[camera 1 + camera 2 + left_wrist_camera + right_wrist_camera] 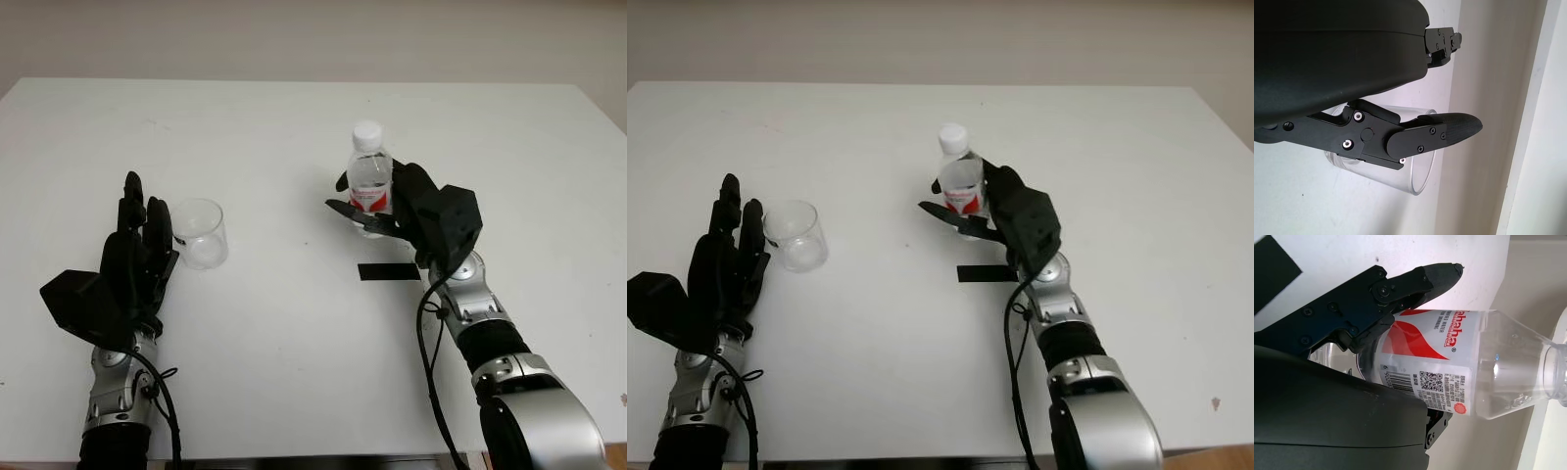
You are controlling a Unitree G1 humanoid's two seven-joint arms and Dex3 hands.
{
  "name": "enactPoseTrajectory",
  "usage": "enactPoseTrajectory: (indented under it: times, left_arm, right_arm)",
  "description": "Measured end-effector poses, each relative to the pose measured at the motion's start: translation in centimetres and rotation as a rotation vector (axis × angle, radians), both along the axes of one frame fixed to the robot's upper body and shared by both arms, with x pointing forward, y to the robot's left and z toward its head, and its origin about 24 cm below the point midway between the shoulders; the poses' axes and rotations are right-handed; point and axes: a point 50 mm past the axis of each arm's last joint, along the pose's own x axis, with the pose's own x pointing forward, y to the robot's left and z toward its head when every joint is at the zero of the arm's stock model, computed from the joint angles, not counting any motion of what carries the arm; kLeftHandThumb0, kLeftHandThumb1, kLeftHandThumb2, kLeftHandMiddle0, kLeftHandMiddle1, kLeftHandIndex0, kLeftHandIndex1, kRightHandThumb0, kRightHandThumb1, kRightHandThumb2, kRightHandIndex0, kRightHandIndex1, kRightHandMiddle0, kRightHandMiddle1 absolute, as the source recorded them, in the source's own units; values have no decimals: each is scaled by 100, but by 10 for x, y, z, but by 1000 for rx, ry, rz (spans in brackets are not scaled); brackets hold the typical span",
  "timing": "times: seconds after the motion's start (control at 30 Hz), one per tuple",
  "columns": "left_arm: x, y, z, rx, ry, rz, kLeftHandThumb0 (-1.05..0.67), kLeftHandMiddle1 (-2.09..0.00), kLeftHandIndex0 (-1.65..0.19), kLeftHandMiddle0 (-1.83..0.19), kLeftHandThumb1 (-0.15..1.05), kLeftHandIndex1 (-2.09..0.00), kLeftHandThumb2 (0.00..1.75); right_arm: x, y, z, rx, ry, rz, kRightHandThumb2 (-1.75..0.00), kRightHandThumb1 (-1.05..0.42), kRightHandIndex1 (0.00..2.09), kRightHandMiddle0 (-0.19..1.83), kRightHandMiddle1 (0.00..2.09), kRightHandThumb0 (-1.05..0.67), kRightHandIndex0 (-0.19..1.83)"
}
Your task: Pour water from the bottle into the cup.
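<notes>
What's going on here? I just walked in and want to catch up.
The right hand is closed around a capped water bottle, holding it upright at the white table. The left hand is open, right beside an empty clear cup. Nothing has been poured.

Parts of the bottle, cup and tape marker hidden or cut off.

The right hand (392, 211) covers the lower body of the bottle (369, 174), so its base cannot be clearly seen and any contact with the table cannot be told. In the right wrist view the cap runs off the edge. The left hand (1400, 139) hides part of the cup's (1420, 171) left edge. The black tape strip runs off the edge in the right wrist view.
</notes>
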Motion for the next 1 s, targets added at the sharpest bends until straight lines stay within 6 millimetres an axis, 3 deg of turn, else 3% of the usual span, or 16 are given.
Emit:
enactPoseTrajectory:
  times: [0.37,1.0]
  left_arm:
    - [-1,0,-1,-5,4,-14,-62,-5,14,13,105,-4,56]
    - [-4,2,-2,-11,11,-12,-62,-6,14,12,105,-5,54]
  right_arm:
    - [-24,-13,-8,69,52,-42,-37,-105,209,82,209,-40,115]
    - [-33,-9,-17,140,91,-81,-39,-105,209,80,209,-39,112]
